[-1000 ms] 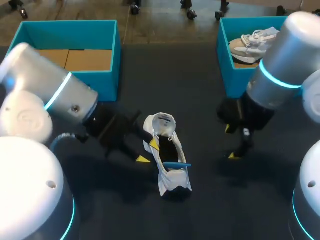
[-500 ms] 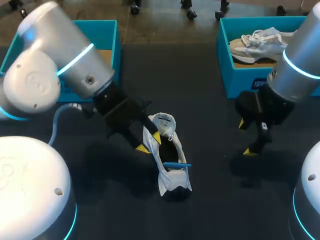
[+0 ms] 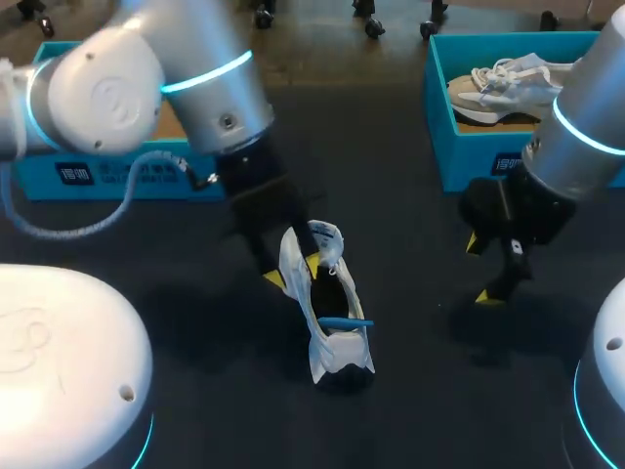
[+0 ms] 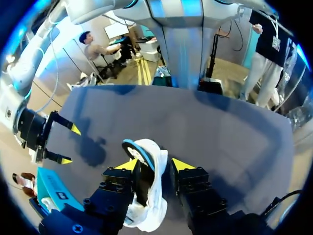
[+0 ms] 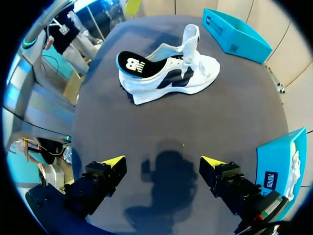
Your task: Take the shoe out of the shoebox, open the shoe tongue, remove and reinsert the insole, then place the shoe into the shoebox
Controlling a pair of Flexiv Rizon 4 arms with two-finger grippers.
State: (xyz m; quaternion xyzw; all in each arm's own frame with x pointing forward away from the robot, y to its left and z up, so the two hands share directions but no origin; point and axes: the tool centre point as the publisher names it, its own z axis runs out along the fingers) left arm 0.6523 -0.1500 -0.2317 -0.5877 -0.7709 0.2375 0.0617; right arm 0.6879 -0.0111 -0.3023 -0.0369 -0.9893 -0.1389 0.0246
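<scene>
Meanwhile, the shoe [image 3: 337, 352] sits out on the table [image 3: 410, 391], pinched by the left gripper [image 3: 293, 274].
Beyond the right gripper [image 3: 479, 270], spread wide over the table, a teal shoebox [image 3: 459, 161] holds another sneaker [image 3: 493, 83]. White with dark panels, insole [image 5: 134, 63] poking from its heel, the shoe hasn't shifted; the left arm [image 3: 195, 68] has swung round above it.

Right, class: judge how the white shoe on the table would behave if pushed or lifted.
The shoe probably tips easily, standing narrow on its sole. Its upper looks soft, so likely buckles if squeezed. The insole juts out, half-seated, and may slip.
</scene>
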